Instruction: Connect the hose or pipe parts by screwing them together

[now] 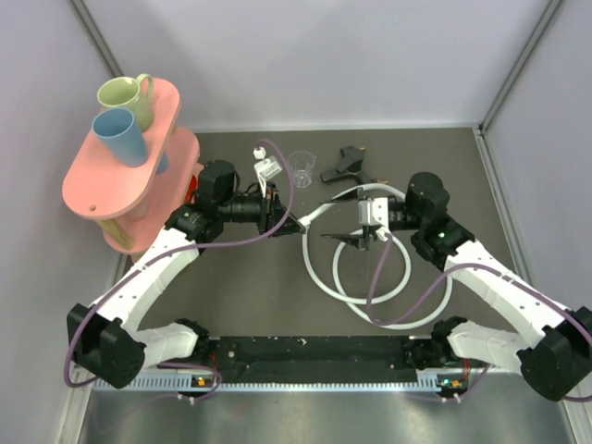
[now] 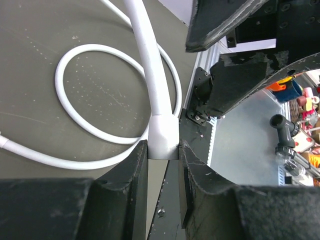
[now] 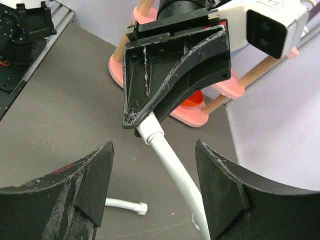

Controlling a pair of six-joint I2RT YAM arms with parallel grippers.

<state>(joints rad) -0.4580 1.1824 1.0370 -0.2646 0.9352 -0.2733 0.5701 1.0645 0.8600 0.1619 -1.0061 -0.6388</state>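
over dark tabletop, white hose is pinched at its end by left gripper, axis running between spread fingers of right gripper.

White shells with black joints form the left arm and right arm; purple cables trail behind the left gripper and right gripper, whose black fingers are scuffed pale (scratches everywhere).

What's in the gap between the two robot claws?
The hose: its end is clamped in the jaws of the left gripper, and it runs on between the open jaws of the right gripper. The right wrist view shows it.
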